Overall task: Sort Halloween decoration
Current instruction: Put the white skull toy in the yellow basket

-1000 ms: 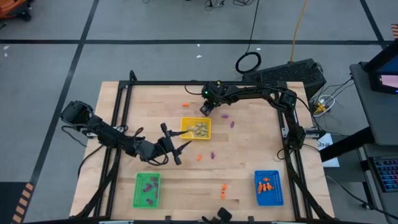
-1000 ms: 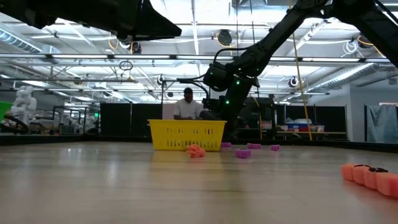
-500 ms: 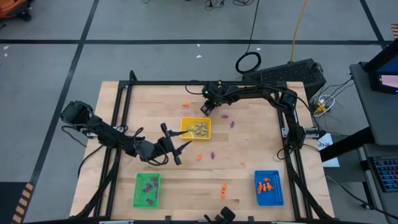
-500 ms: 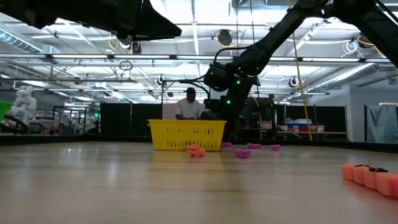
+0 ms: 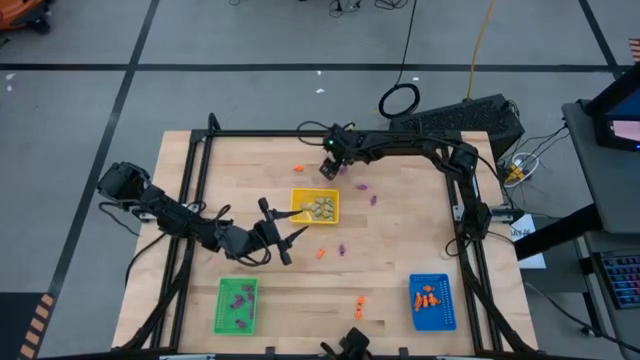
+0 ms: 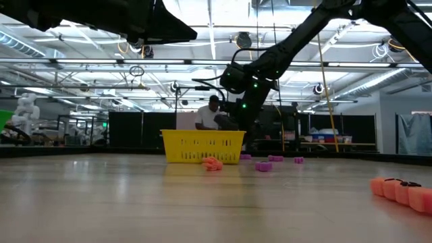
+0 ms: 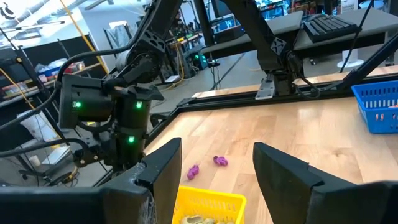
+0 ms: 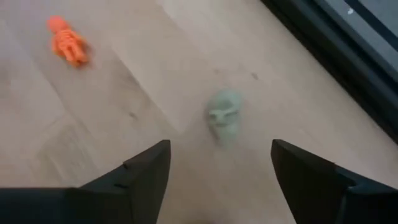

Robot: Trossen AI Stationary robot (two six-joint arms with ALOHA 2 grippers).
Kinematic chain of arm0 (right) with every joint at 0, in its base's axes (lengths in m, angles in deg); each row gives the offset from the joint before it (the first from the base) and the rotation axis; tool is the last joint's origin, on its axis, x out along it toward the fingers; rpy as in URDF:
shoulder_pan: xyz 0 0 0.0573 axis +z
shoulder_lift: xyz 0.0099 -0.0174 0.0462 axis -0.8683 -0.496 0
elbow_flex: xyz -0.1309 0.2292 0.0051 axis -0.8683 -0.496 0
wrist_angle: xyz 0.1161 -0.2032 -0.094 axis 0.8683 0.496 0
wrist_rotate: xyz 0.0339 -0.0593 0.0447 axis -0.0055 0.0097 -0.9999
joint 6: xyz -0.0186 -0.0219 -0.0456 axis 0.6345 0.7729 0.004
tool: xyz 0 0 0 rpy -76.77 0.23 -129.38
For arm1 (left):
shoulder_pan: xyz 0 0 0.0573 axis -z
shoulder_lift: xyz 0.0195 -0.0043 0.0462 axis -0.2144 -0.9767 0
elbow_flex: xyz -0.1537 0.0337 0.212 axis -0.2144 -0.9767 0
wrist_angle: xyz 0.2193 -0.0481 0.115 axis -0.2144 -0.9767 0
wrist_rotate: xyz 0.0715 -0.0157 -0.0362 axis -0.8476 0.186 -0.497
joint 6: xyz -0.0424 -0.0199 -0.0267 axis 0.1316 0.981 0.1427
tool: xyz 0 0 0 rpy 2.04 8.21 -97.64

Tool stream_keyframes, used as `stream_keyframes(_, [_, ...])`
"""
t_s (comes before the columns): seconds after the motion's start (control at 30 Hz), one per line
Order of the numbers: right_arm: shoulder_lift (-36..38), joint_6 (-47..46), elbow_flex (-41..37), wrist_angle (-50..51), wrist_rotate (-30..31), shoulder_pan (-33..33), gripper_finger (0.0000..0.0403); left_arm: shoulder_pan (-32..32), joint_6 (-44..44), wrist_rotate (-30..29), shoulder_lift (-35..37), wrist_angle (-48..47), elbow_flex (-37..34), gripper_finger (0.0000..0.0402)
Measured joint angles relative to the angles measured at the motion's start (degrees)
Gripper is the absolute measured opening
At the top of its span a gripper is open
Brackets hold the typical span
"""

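Your left gripper (image 5: 287, 241) waits open just beside the yellow tray (image 5: 315, 207), while farther back your right gripper (image 8: 217, 163) hangs with fingers spread over a pale skull trinket (image 8: 224, 116) lying free, an orange skeleton (image 8: 68, 45) nearby.

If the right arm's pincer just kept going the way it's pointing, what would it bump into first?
Most likely the pale skull trinket lying on the wooden table. The right pincer is open and points down at it, the skull lined up between the two fingers. How far above the table it hangs is unclear.
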Motion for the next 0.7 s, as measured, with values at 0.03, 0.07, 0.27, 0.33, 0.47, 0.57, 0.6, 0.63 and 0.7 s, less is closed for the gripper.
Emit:
stream_keyframes(0.03, [0.0, 0.16, 0.0, -0.15, 0.01, -0.05, 0.0267, -0.04, 0.0, 0.0, -0.01, 0.0, 0.0, 0.0203])
stream_keyframes(0.07, [0.0, 0.41, 0.0, -0.64, 0.05, -0.07, 0.0267, -0.04, 0.0, 0.0, -0.01, 0.0, 0.0, 0.0203])
stream_keyframes(0.27, [0.0, 0.34, 0.02, -5.64, -0.15, -0.67, 0.0267, -0.06, 0.0, 0.0, 0.0, 0.02, 0.0, 0.0203])
stream_keyframes(0.33, [0.0, 0.21, 0.02, -5.75, -0.13, -0.98, 0.0266, -0.08, 0.0, 0.0, -0.01, 0.02, 0.0, 0.0203])
stream_keyframes(0.47, [-0.31, -0.81, 0.02, -5.72, -1.51, -1.21, 0.026, -0.08, 0.0, 0.0, -0.01, 0.07, 0.0, 0.0203])
stream_keyframes(0.57, [-1.4, -0.75, 0.04, -5.69, -1.79, -1.13, 0.0257, -0.08, 0.0, 0.0, -0.01, 0.12, 0.0, 0.0203])
stream_keyframes(0.6, [-1.82, -0.71, 0.06, -5.93, -2.38, -1.1, 0.0257, -0.08, 0.01, 0.0, 0.0, 0.14, 0.0, 0.0203])
stream_keyframes(0.63, [-2.38, -0.72, 0.07, -5.75, -3.06, -1.09, 0.0257, -0.08, 0.01, 0.0, 0.0, 0.15, 0.01, 0.0203])
stream_keyframes(0.7, [-3.23, -0.86, 0.07, -5.67, -3.13, -0.82, 0.0257, -0.08, 0.04, 0.15, 0.01, 0.17, 0.02, 0.0203])
